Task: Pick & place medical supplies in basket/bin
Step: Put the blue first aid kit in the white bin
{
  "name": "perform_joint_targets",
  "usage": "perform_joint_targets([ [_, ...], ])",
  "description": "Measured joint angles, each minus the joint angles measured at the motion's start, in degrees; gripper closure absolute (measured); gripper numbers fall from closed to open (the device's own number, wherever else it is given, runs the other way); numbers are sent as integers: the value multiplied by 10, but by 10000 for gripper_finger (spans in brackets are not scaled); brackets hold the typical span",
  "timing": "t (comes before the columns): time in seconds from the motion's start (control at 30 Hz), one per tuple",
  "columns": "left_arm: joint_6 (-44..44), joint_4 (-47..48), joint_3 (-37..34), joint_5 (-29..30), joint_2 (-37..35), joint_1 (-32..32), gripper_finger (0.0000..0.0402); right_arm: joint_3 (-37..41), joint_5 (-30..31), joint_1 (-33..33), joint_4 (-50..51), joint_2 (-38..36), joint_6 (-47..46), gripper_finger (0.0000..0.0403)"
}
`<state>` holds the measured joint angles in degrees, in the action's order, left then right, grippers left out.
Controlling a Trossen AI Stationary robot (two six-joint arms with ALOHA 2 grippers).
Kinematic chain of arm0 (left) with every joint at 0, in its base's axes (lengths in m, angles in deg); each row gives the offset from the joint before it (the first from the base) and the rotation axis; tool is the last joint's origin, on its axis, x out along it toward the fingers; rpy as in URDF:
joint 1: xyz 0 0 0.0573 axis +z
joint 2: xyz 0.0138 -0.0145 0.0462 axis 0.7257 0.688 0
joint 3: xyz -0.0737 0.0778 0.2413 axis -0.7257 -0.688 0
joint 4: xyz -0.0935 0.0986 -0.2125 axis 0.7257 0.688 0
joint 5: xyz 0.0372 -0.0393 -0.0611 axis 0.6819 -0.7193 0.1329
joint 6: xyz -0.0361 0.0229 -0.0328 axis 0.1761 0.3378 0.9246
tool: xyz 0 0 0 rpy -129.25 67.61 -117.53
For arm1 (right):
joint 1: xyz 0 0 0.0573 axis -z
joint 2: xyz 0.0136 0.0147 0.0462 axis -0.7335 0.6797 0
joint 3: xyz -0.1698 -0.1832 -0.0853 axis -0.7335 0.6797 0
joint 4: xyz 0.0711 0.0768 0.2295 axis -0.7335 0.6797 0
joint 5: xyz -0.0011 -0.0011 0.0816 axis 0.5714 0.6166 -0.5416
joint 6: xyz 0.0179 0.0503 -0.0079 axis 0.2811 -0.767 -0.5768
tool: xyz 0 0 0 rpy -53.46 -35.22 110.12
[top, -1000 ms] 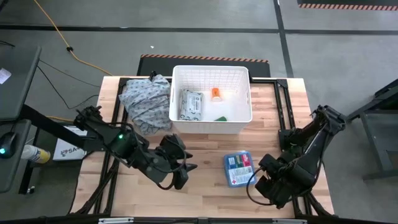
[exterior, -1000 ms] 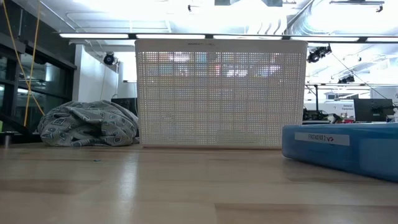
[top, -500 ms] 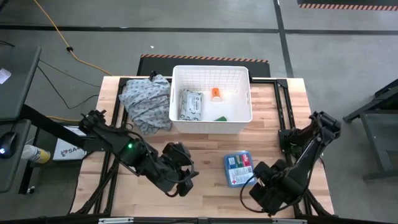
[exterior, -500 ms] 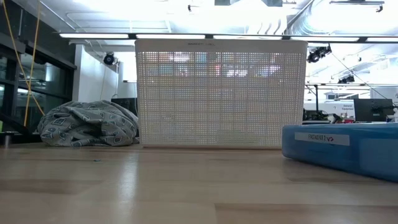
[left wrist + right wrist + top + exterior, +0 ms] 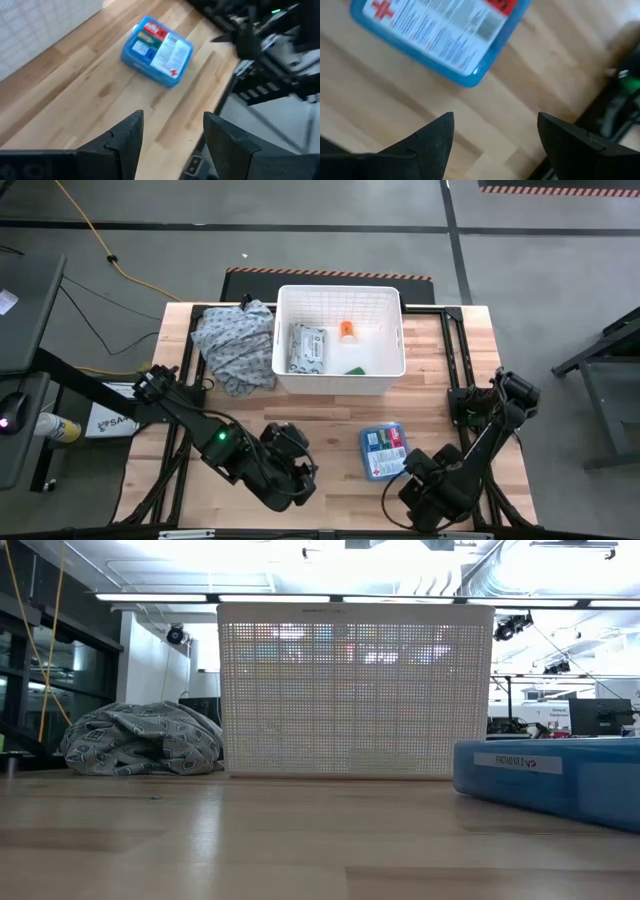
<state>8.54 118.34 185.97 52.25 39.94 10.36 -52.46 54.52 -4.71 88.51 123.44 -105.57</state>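
Note:
The blue box (image 5: 383, 451) lies flat on the table near its near edge; it also shows in the low view (image 5: 560, 778), the left wrist view (image 5: 156, 51) and the right wrist view (image 5: 445, 35). The white basket (image 5: 340, 297) stands at the table's far middle, holding the grey-white wipes pack (image 5: 307, 348), the orange bottle (image 5: 346, 331) and the green tube (image 5: 354, 370). The white tube is not in view. My left gripper (image 5: 170, 135) is open, near the table's near edge, left of the box. My right gripper (image 5: 495, 132) is open, just near and right of the box.
A grey patterned cloth heap (image 5: 235, 345) lies left of the basket, against its wall. Bare wood stretches between the basket and the near edge. The table's near edge shows just beyond both grippers.
Both arms have drawn back toward the table's near edge, the left gripper sliding a little right along it, the right one moving near and left. The box and the basket have stayed put.

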Motion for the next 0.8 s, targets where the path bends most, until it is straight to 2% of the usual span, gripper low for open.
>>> perform_joint_targets([
  [0.47,67,0,0,19,35,-22,163,0,-49,-37,-39,17,-41,126],
  [0.8,66,73,-1,56,57,-14,163,0,-80,-80,-108,17,-89,126],
])
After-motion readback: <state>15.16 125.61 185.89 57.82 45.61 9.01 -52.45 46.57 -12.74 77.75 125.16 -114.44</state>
